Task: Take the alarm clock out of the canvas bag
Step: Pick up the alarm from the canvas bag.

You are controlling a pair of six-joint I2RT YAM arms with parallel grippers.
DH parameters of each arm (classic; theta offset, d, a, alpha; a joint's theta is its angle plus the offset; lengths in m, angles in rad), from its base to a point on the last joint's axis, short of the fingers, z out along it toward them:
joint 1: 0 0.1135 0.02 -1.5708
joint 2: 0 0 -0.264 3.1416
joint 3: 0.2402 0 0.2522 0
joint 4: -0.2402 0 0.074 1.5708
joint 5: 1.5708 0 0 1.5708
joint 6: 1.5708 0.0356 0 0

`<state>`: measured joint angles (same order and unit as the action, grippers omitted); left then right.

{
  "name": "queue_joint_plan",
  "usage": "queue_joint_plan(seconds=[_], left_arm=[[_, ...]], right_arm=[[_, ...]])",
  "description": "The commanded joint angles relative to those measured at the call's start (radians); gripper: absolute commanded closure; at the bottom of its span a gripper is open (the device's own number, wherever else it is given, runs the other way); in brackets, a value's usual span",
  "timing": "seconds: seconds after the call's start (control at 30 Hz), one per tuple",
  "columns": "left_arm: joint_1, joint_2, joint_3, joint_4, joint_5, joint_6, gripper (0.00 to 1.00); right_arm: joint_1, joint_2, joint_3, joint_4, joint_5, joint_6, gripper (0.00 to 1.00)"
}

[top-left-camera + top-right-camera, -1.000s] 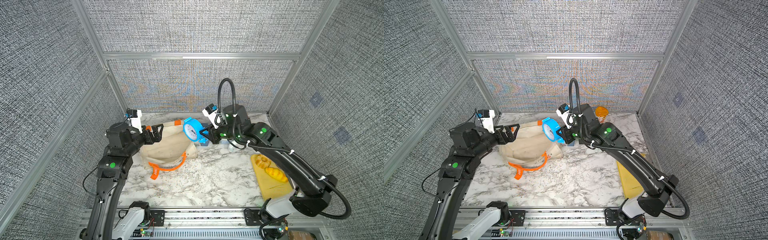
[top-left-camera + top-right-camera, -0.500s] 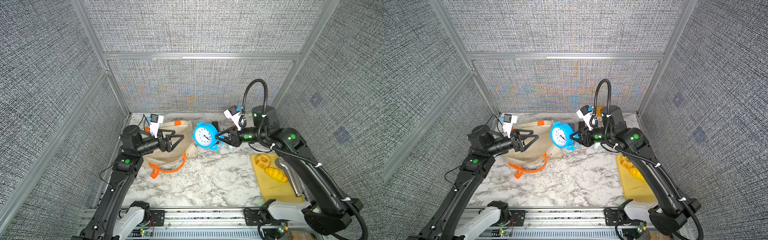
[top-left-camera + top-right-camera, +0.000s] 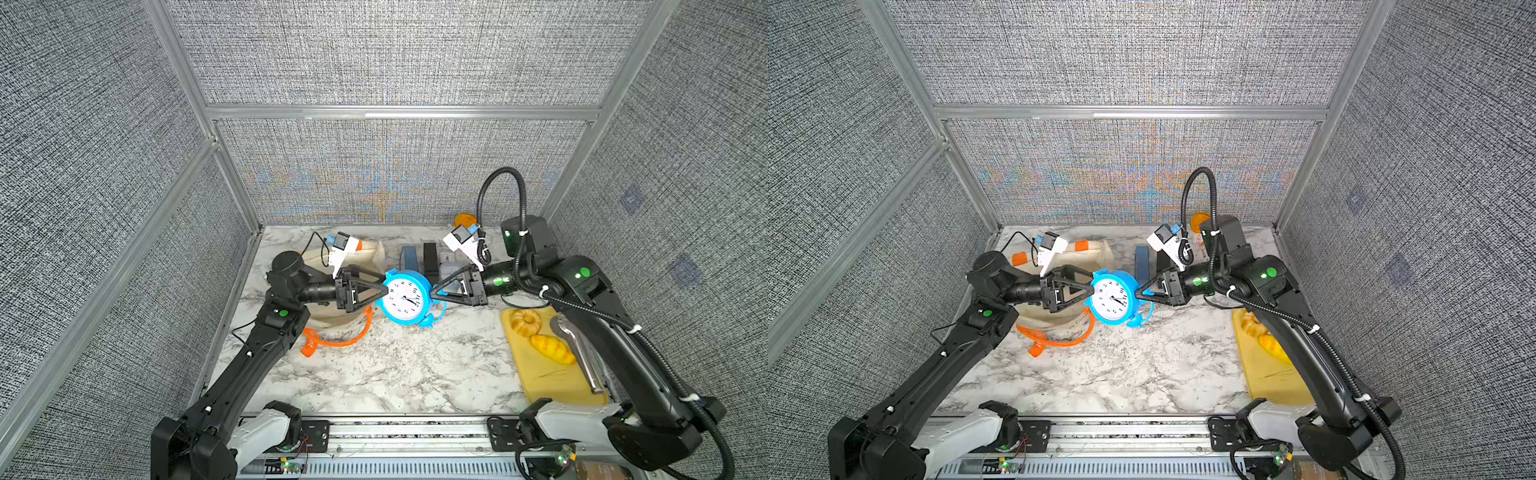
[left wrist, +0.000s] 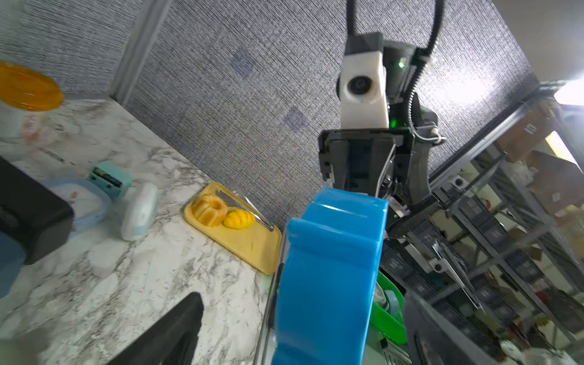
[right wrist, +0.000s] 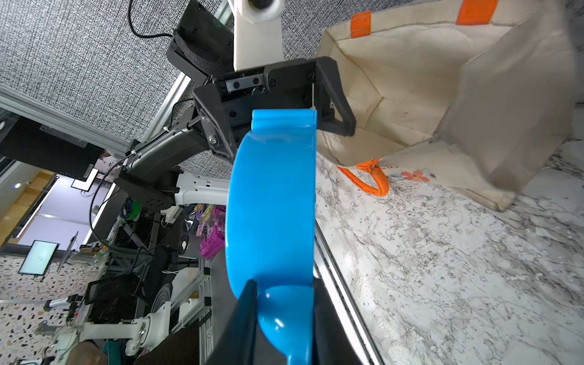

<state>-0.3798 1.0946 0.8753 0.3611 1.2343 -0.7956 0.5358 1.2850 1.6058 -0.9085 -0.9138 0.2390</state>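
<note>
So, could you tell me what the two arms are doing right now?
The right gripper is shut on a knob of the round blue plastic alarm clock with a white face, holding it outside the cream-white canvas bag with orange strap handles, which sits slumped on the marble table. The left gripper is wide open, its fingers flanking the clock's opposite side without gripping it.

I can read black hour numerals ringing the white dial of the clock [image 3: 402, 297]. The dial sits askew in both top views. On the bag [image 5: 410, 94], the free end of the orange handle [image 3: 309, 345] carries white lettering, which is too small for me to make out.
</note>
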Motion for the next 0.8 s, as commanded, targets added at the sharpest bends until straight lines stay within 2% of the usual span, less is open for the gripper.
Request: queue_joint_plan(seconds=[0.0, 0.1, 0.2, 0.27, 0.67, 0.73, 0.77], left_arm=[[-0.027, 0.004, -0.005, 0.045, 0.051, -0.017, 0.01], [-0.047, 0.008, -0.020, 0.131, 0.053, -0.084, 0.02], [-0.071, 0.022, -0.029, 0.203, 0.064, -0.143, 0.06], [-0.079, 0.033, -0.031, 0.236, 0.068, -0.182, 0.13], [-0.098, 0.049, 0.006, 0.206, 0.078, -0.194, 0.37], [-0.100, 0.052, 0.009, 0.184, 0.080, -0.184, 0.48], [-0.099, 0.052, 0.009, 0.177, 0.077, -0.181, 0.50]], right_arm=[[-0.001, 0.022, 0.008, 0.010, -0.069, -0.006, 1.00], [-0.002, 0.038, 0.014, 0.009, -0.076, -0.016, 1.00], [-0.008, 0.053, 0.022, 0.017, -0.098, -0.015, 1.00], [-0.010, 0.065, 0.026, 0.020, -0.117, -0.016, 1.00], [-0.024, 0.099, 0.023, 0.034, -0.152, -0.027, 1.00], [-0.030, 0.100, 0.025, 0.042, -0.152, -0.024, 1.00], [-0.032, 0.103, 0.026, 0.044, -0.152, -0.023, 1.00]])
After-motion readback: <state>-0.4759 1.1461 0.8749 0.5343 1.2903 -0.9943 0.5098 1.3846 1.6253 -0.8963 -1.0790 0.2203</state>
